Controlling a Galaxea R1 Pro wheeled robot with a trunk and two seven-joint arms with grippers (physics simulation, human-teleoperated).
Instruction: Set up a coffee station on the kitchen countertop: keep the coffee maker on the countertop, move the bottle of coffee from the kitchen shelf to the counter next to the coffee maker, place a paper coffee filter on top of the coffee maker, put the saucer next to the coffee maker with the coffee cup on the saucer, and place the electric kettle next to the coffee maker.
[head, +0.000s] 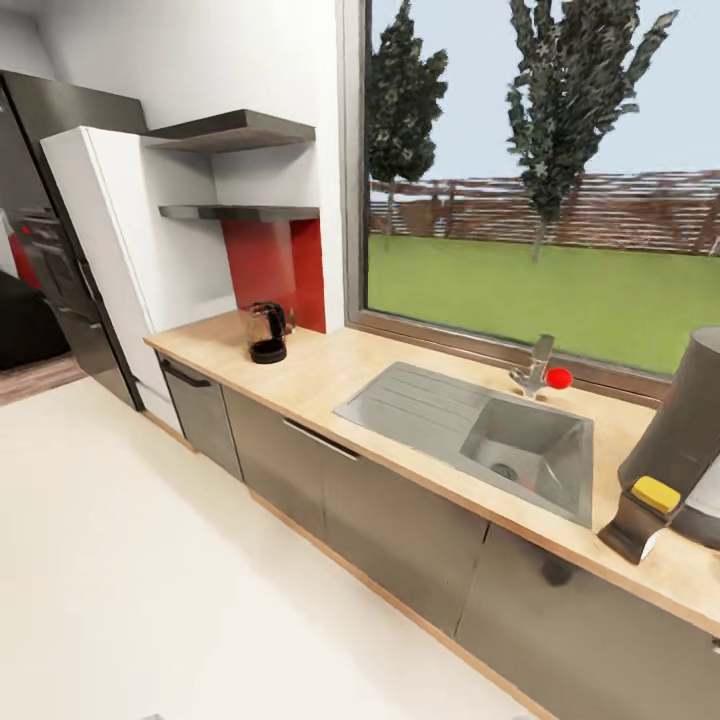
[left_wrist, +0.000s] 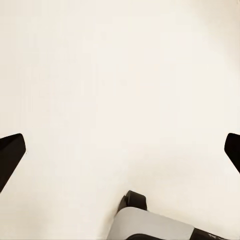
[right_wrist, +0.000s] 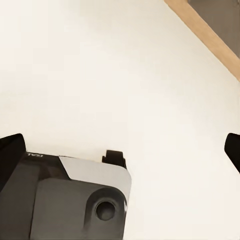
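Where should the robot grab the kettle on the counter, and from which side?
Probably by the black handle of the kettle, which seems to stick out on its right, toward the sink. It stands upright with bare countertop in front, so come from the front-right, fingers closing across the handle.

Kitchen countertop (head: 330, 365) light matt wood-look, sink (head: 480, 435) inset in it brushed steel, cabinets (head: 400, 520) below satin dark grey, electric kettle (head: 267, 332) clear glass with black plastic base, floor (head: 150, 580) smooth matt cream, kitchen shelf (head: 240, 212) dark, slight sheen
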